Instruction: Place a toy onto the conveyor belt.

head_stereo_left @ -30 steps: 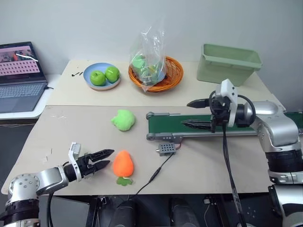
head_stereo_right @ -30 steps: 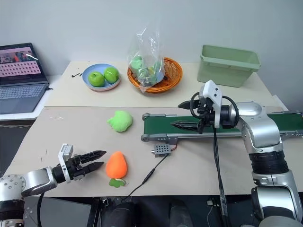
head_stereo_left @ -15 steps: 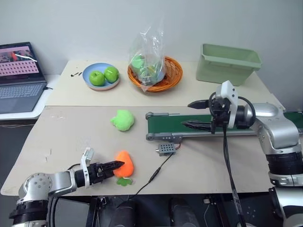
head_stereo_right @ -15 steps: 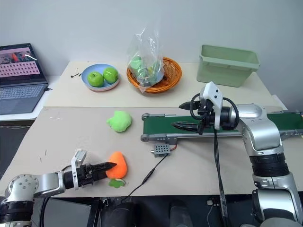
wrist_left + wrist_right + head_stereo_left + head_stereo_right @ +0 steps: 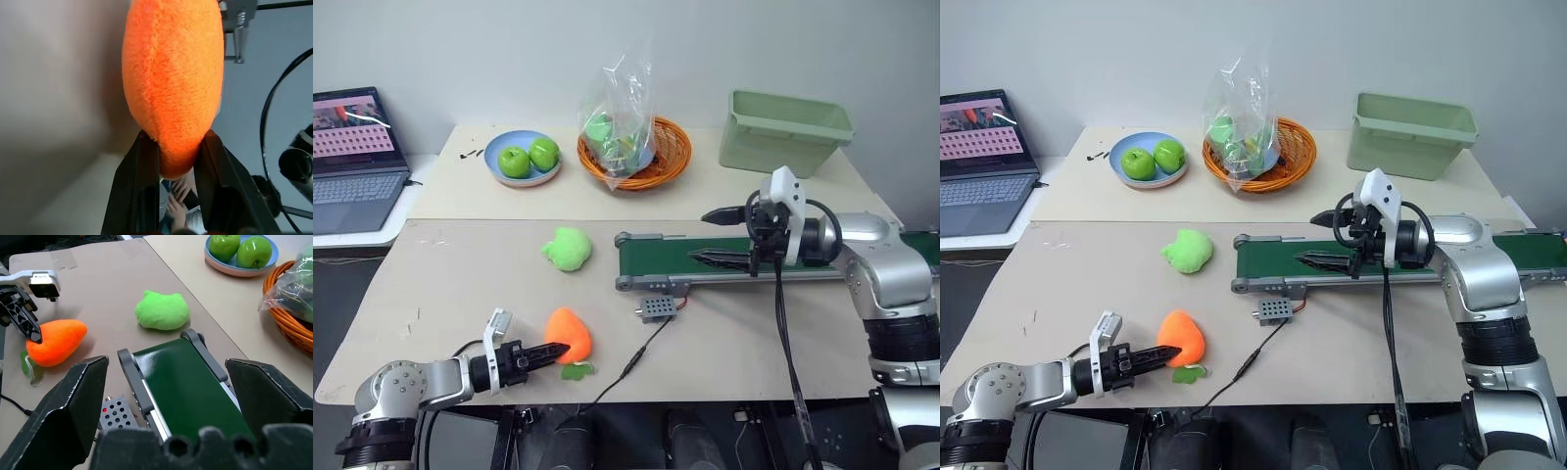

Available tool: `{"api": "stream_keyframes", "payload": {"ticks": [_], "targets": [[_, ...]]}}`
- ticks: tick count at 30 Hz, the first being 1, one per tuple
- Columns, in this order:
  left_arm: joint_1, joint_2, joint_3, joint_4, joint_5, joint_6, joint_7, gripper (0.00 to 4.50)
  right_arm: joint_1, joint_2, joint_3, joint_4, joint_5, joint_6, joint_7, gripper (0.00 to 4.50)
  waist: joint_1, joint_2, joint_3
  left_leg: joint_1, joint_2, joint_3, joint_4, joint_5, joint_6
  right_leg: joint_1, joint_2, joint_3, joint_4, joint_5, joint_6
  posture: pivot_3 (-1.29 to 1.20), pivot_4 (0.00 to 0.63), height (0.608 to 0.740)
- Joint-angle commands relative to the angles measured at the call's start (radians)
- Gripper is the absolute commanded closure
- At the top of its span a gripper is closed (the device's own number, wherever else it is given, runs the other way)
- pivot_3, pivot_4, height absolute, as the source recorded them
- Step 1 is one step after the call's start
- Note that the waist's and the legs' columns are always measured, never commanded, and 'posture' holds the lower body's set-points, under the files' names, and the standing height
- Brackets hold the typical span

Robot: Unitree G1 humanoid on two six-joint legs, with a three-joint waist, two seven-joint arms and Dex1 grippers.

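Left wrist view has the two black fingers (image 5: 142,191) pinched onto the narrow end of the toy (image 5: 172,83), the orange plush bulging out beyond the tips. From the head camera the left gripper (image 5: 551,351) sits low at the near table edge, jaws drawn in on the carrot (image 5: 570,334), whose green tuft lies on the table just beside the tips. Well apart to the right, the conveyor belt (image 5: 724,257) runs across the table. Above its near end hangs the right gripper (image 5: 717,236), jaws spread wide with nothing between them, one finger over the belt and the other above it
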Motion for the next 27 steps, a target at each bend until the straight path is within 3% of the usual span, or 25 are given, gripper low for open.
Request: {"api": "stream_keyframes", "payload": {"ticks": [1, 8, 11, 17, 22, 27], "targets": [[-0.054, 0.032, 0.095, -0.119, -0.055, -0.061, -0.066, 3.5, -0.031, -0.009, -0.026, -0.009, 0.016, -0.012, 0.004, 0.0, 0.001, 0.0, 0.0, 0.0, 0.0, 0.0, 0.0, 0.0, 0.0, 0.0, 0.0, 0.0, 0.0, 0.0, 0.0, 0.0, 0.15, 0.74], [-0.268, 0.002, 0.06, -0.236, 0.254, -0.496, -0.053, 3.5, -0.052, 0.001, -0.011, 0.016, 0.007, -0.024, 0.013, 0.0, 0.004, 0.0, 0.0, -0.001, 0.0, 0.001, 0.0, 0.0, 0.0, 0.001, 0.0, 0.0, -0.002, 0.0, 0.0, 0.0, 0.15, 0.74], [-0.346, 0.035, -0.074, -0.256, 0.508, -0.712, -0.065, 3.5, -0.059, 0.002, -0.008, 0.023, 0.005, -0.027, 0.016, 0.0, 0.007, 0.0, 0.0, -0.002, 0.0, 0.004, 0.0, 0.0, 0.0, 0.001, 0.0, -0.001, -0.004, 0.0, 0.0, 0.0, 0.15, 0.74], [-0.282, 0.183, -0.355, -0.141, 1.157, -1.447, -0.066, 3.5, -0.048, -0.001, -0.011, 0.017, 0.006, -0.028, 0.014, 0.0, -0.007, 0.0, 0.0, -0.002, 0.0, 0.008, -0.01, 0.0, 0.0, -0.001, 0.0, 0.0, -0.013, 0.002, 0.0, 0.0, 0.15, 0.74], [-0.258, 0.246, -0.398, 0.005, 1.45, -1.888, 0.068, 3.5, -0.04, -0.003, -0.015, 0.01, 0.008, -0.024, 0.009, 0.0, 0.003, 0.0, 0.0, -0.011, 0.001, 0.008, -0.007, 0.0, 0.0, -0.009, 0.0, -0.001, -0.012, 0.003, 0.0, 0.0, 0.15, 0.74], [-0.273, 0.286, -0.399, 0.109, 1.718, -2.114, 0.282, 3.5, -0.04, -0.002, -0.013, 0.01, 0.008, -0.023, 0.007, 0.0, 0.007, 0.0, 0.0, -0.014, 0.0, 0.008, -0.005, 0.001, 0.0, -0.011, 0.0, -0.001, -0.011, 0.004, 0.0, 0.0, 0.15, 0.74]]}}
